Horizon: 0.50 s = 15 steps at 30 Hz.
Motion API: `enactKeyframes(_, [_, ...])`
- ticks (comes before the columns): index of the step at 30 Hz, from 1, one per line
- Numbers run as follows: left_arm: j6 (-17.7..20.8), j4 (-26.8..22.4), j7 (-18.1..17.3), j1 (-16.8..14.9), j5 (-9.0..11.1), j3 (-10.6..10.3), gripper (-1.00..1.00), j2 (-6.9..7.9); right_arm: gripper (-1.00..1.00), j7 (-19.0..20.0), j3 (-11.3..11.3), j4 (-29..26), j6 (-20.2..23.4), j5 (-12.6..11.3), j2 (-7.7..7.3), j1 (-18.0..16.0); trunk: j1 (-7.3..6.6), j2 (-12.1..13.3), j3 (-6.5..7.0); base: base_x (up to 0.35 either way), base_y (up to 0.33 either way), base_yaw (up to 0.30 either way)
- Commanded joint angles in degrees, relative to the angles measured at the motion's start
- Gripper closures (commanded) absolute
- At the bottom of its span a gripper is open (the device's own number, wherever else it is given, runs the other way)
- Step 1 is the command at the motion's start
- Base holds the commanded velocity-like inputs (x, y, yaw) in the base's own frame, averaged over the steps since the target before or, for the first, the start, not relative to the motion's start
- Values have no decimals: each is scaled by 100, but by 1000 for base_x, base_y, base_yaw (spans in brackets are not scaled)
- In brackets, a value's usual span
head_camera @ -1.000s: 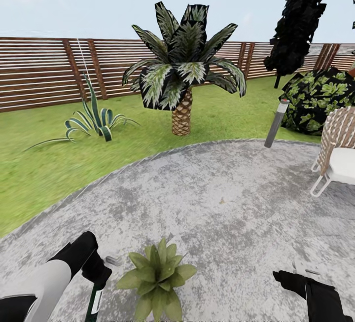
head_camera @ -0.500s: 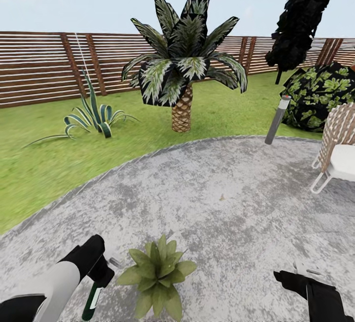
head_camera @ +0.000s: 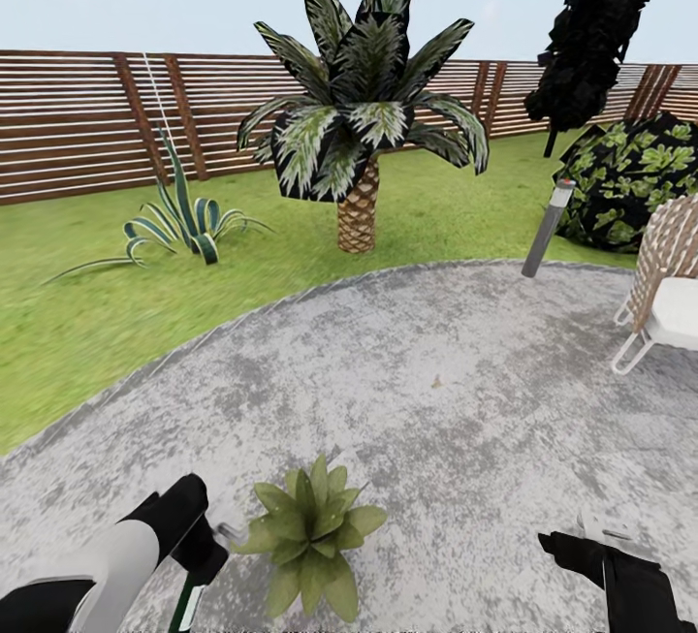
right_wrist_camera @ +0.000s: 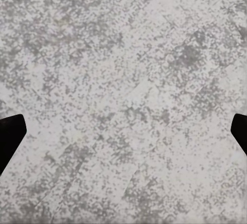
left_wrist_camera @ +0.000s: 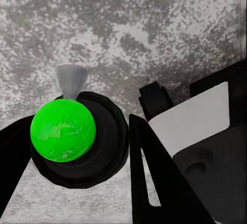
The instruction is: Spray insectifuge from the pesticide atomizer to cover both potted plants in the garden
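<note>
While the left gripper [head_camera: 199,555] clamps the pesticide atomizer [left_wrist_camera: 77,136], the bottle hangs just beside the potted plant [head_camera: 310,534] on the paved patio [head_camera: 436,391]. The right gripper [head_camera: 601,541], well apart from that plant, is spread open over bare paving.

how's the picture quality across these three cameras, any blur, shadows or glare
Head view: even flat daylight, no glare, no clear cast shadow under the potted plant or palm; edges look soft and upscaled, and the bollard lamp leans from lens distortion. Left wrist view: grainy patio, the atomizer close and slightly soft. Right wrist view: speckled, noisy paving, evenly lit.
</note>
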Motion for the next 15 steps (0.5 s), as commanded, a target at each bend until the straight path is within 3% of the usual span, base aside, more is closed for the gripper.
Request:
enactKeyframes(1, [12,-8,-48,2,29,14,100,-1,-100,51,-20,-11,9,50,4,-7,-1,-3,-14,0,0,0])
enactKeyframes(5, [3,-7,-76,0,516,19,100,10,-100,51,-20,-10,9,50,3,-7,-1,-3,-50,0,0,0])
enactKeyframes(8, [2,-6,-80,-1,614,21,100,27,-100,51,-20,-14,9,50,4,-7,-1,-3,-76,0,0,0])
enactKeyframes(15, [2,-6,-73,-1,635,20,100,35,-100,51,-20,-11,9,50,4,-7,-1,-3,-138,0,0,0])
